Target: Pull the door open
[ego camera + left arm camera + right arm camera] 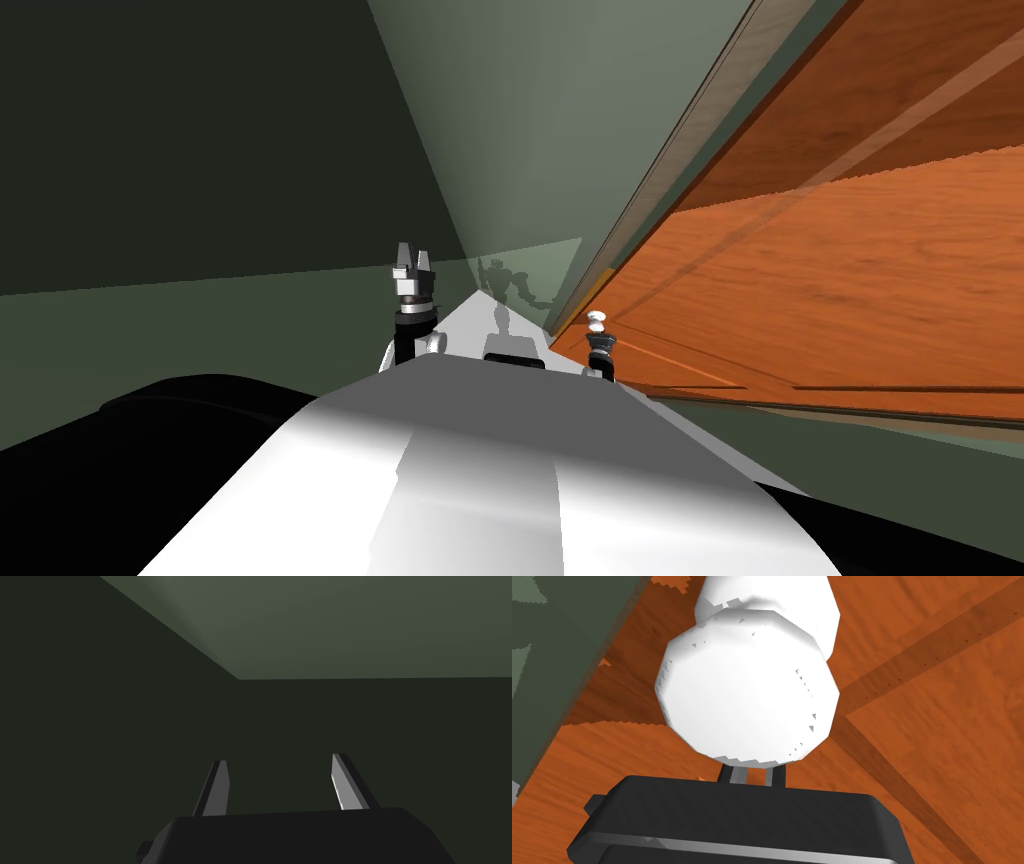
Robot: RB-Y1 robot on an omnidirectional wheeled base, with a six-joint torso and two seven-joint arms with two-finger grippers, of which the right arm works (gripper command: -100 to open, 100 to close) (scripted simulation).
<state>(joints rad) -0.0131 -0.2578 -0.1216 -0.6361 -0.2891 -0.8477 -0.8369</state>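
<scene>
Wood-grained door [850, 280]: likely heavy and stiff; pull by its smooth, possibly slippery white knob [747, 691]. Right gripper [752, 772] narrow under the knob, tips hidden, grip uncertain. Left gripper [280, 781] spread wide, empty.

Left gripper [280, 758] carried two thin grey blade fingers on a dark box — right gripper [753, 774] had a black housing with a pale grey stripe.

The door [850, 280] is orange-brown wood with visible grain; its knob [747, 691] is plain white, smooth, matt; the wall [200, 150] is flat matt green.
</scene>
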